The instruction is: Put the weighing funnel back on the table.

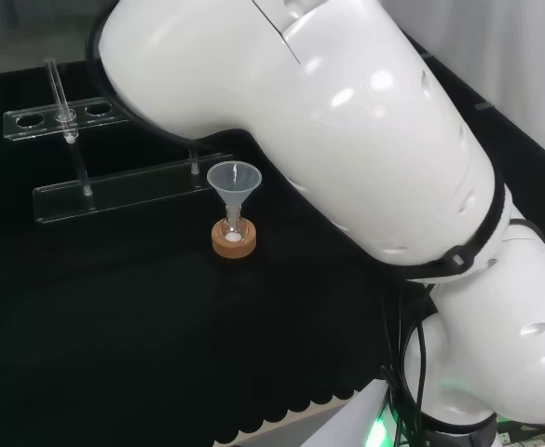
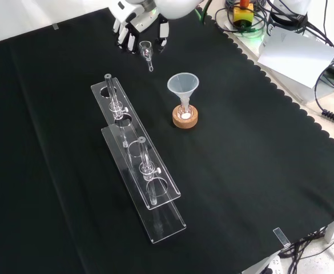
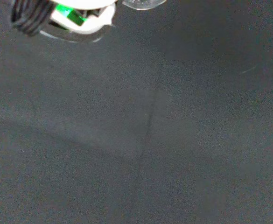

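The hand (image 2: 137, 25) appears curled round the bowl of the weighing funnel (image 2: 147, 52), whose stem juts beyond its fingertips; it looks light, slick and brittle, so the bowl is the safest hold.

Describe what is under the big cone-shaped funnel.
The funnel has its stem in a small flask that stands on a cork ring. Something white shows low in the flask; what it is cannot be told. The ring covers the cloth beneath.
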Tool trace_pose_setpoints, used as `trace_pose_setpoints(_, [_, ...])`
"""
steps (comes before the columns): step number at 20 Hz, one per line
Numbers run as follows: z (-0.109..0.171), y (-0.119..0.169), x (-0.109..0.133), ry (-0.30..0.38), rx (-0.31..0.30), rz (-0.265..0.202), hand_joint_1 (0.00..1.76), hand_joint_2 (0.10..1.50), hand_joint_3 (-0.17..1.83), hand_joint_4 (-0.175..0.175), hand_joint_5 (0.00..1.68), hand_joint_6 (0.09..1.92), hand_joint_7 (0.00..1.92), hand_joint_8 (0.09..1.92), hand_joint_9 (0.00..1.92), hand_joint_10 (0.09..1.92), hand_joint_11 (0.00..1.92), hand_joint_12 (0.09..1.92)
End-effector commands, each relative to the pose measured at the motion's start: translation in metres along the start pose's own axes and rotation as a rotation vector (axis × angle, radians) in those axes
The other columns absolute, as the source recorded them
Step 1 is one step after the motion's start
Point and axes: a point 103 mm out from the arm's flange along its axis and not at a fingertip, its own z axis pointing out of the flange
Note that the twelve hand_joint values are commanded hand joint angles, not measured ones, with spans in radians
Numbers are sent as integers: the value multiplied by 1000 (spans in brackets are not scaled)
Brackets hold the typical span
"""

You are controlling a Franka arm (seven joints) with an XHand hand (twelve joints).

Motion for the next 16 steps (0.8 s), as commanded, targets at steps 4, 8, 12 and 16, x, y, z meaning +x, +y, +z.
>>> trace_pose_setpoints(4, [33,39,-12,57,11,-17,1102,677,681,175,1198,817,550,631,886,345,674,1103])
trace_pose_setpoints(8, [49,46,-20,83,16,-14,1102,677,681,175,1197,818,550,631,886,346,673,1105])
trace_pose_setpoints(12, [64,52,-27,103,11,-10,1102,678,680,175,1196,819,550,632,886,347,673,1106])
trace_pose_setpoints(16, [76,59,-28,142,-15,-17,1101,678,680,175,1196,820,551,632,886,348,672,1108])
